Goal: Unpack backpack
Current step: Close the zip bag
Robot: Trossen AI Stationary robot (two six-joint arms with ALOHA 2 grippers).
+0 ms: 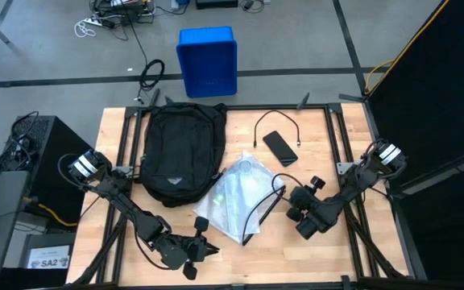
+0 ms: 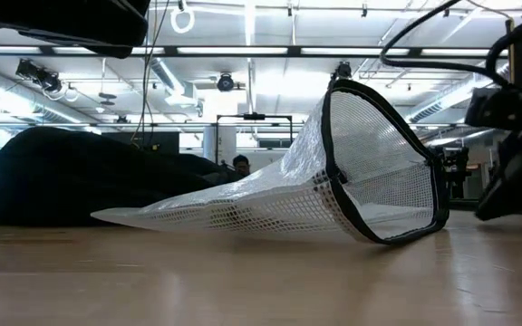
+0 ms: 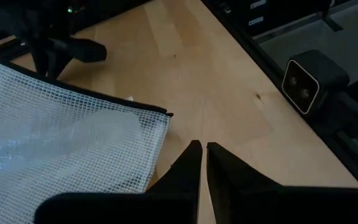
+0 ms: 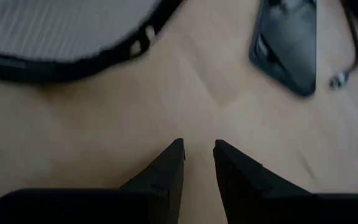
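Observation:
The black backpack (image 1: 180,153) (image 2: 71,177) lies flat on the table's far left part. Beside it on the right lies a clear mesh pouch (image 1: 240,197) (image 2: 270,195) (image 3: 61,137); its black-rimmed mouth (image 2: 388,163) stands open toward the right. My left gripper (image 1: 213,249) (image 3: 201,146) hovers shut over bare wood at the pouch's near corner (image 3: 166,114). My right gripper (image 1: 292,201) (image 4: 197,149) stands narrowly open above bare wood, between the pouch's rim (image 4: 73,59) and a black phone (image 1: 280,147) (image 4: 288,43). Nothing is between its fingers.
A thin black cable (image 1: 276,121) curves on the wood beyond the phone. A blue bin (image 1: 208,60) stands on the floor past the table's far edge. A small camera (image 3: 306,81) sits at the table's near edge. Bare wood lies along the near side and the right.

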